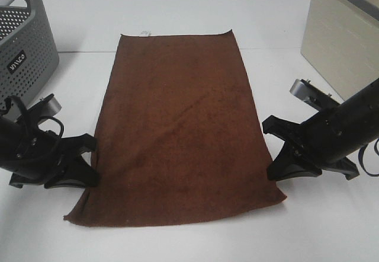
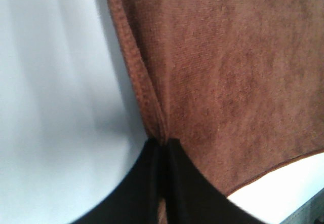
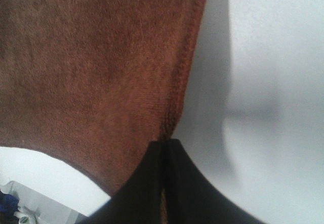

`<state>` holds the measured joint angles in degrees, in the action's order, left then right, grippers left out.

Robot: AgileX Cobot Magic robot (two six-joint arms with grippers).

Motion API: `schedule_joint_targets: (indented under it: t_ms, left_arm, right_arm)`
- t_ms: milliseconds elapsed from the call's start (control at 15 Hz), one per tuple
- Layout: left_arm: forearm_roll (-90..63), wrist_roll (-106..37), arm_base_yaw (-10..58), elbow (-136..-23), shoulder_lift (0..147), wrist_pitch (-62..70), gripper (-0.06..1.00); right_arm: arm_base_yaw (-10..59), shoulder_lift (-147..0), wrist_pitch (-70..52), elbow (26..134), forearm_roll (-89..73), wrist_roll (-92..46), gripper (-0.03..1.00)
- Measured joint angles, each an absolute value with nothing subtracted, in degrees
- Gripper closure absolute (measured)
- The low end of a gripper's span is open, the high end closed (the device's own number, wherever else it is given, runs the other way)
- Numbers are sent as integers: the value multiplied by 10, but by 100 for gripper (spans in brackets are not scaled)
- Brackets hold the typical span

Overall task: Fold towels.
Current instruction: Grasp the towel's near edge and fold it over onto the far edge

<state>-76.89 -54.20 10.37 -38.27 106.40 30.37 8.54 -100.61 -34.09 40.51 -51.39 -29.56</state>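
Observation:
The dark reddish-brown towel (image 1: 180, 125) lies flat on the white table, long side running away from me, with a small white tag (image 1: 145, 34) at its far short edge. My left gripper (image 1: 89, 164) is at the towel's left long edge near the front corner; in the left wrist view (image 2: 163, 150) its jaws are closed on the hem of the towel (image 2: 223, 82). My right gripper (image 1: 273, 158) is at the right long edge; in the right wrist view (image 3: 163, 150) its jaws are closed on the edge of the towel (image 3: 101, 72).
A grey perforated basket (image 1: 23, 42) stands at the back left. A beige box or cabinet (image 1: 340, 42) stands at the back right. White table surface (image 1: 177, 244) surrounds the towel.

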Motion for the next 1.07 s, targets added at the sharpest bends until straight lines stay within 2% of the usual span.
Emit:
schedule_joint_targets:
  t_ms: [667,1067]
  left_arm:
    - [-764,-538,105,-198,898,317,93]
    - [-780,-515,105,-202,894,331,93]
  right_arm:
    - [85,-829,-364,214,-502,-280,97]
    - [85,-803,-365,220,-498,-280,97]
